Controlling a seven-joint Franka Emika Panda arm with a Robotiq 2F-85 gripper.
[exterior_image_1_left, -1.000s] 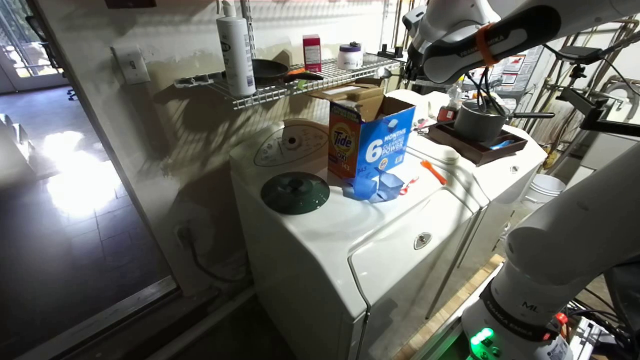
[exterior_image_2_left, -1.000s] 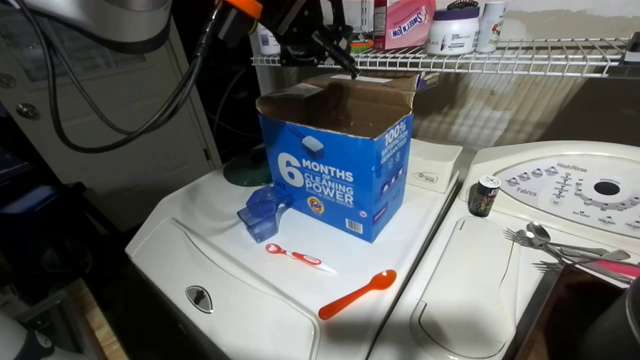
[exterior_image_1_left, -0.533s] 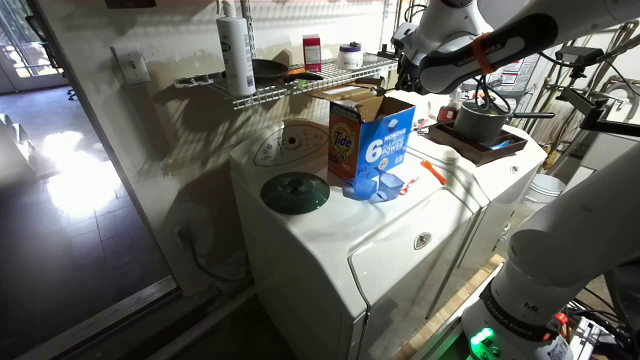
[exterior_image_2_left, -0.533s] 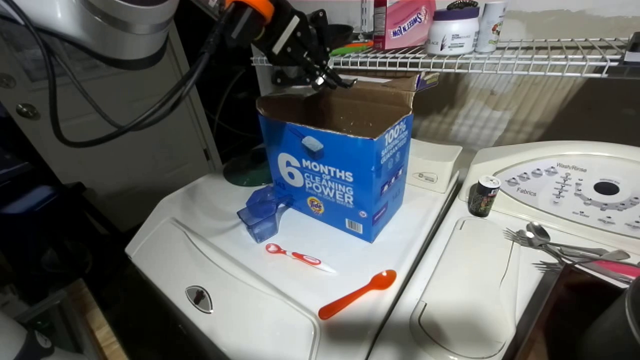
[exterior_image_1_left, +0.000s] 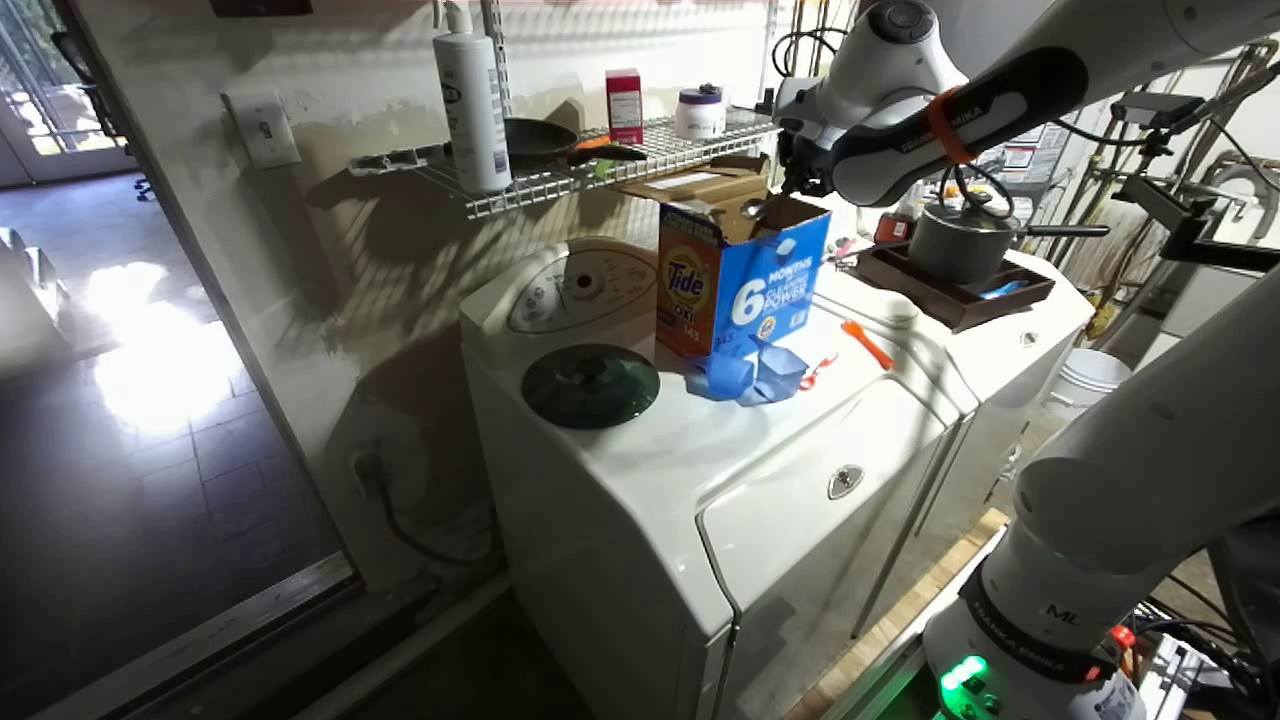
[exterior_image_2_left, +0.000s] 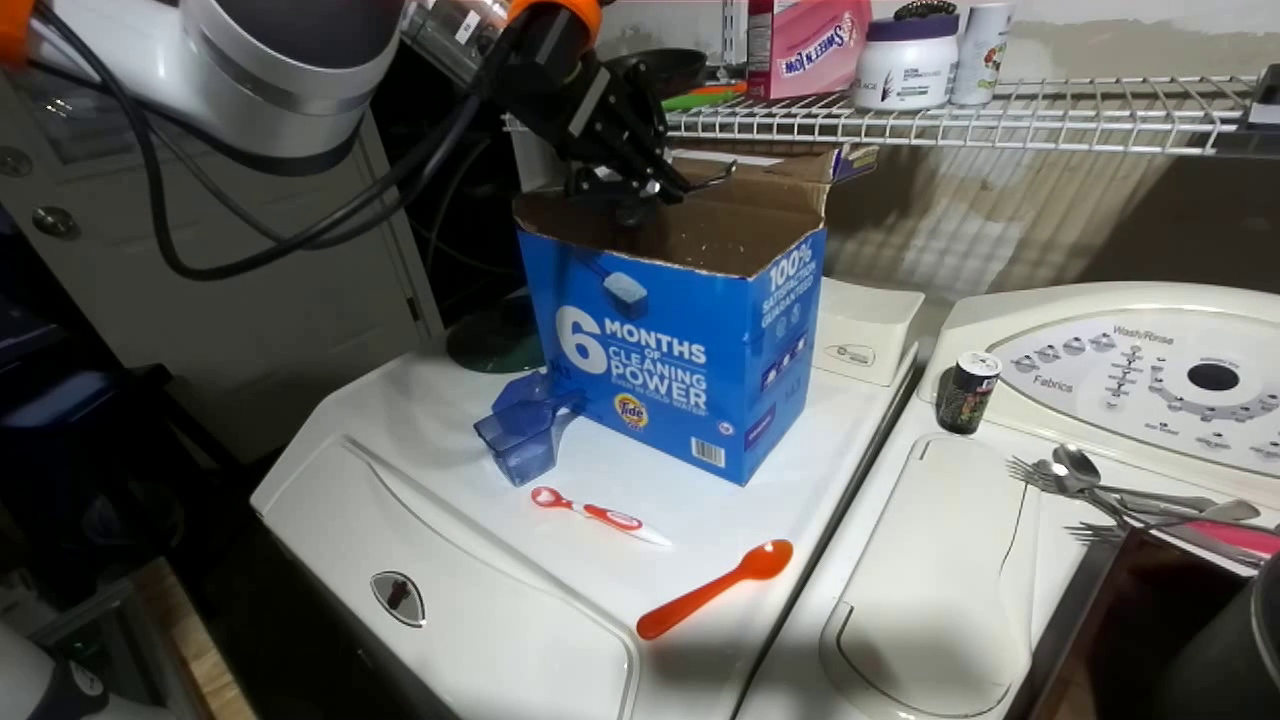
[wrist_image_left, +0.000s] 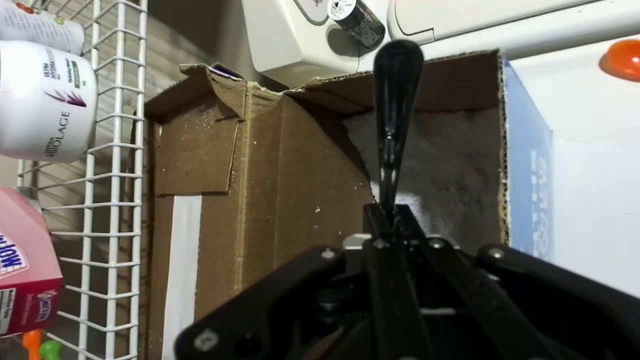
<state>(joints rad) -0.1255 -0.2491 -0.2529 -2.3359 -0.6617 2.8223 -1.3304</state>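
A spoon (wrist_image_left: 394, 120) was already in the clenched jaws over the opened box (exterior_image_2_left: 655, 345); whether it carried powder (wrist_image_left: 455, 170) was unclear.

- Gripped spoon (wrist_image_left: 396, 90): metal, smooth, glossy, with bright highlights.
- Gripper (wrist_image_left: 392, 215): matt black linkages; bright metal fasteners.
- Detergent box (exterior_image_2_left: 680, 370): cardboard; printed outer faces smooth with slight sheen, inner faces matt brown, torn edges rough and corrugated.
- Powder (wrist_image_left: 450, 185): matt, granular-looking.
- Blue scoop (exterior_image_2_left: 525, 450): translucent plastic, smooth.
- Orange spoon (exterior_image_2_left: 715, 588): plastic, smooth, glossy.
- Red-and-white spoon (exterior_image_2_left: 612, 517): plastic, smooth.
- Appliance top (exterior_image_2_left: 430, 420): white, smooth, glossy, enamel-like.
- Wire shelf (wrist_image_left: 117, 160): thin rods, smooth white coating.
- Loose cutlery (exterior_image_2_left: 1076, 465): polished metal, reflective.
- Round lid (exterior_image_1_left: 590, 390): dark, smooth, glossy.
- Saucepan (exterior_image_1_left: 960, 245): grey metal, predominantly matt.
- Wall (exterior_image_1_left: 350, 90): patchy paint, matt, uneven.
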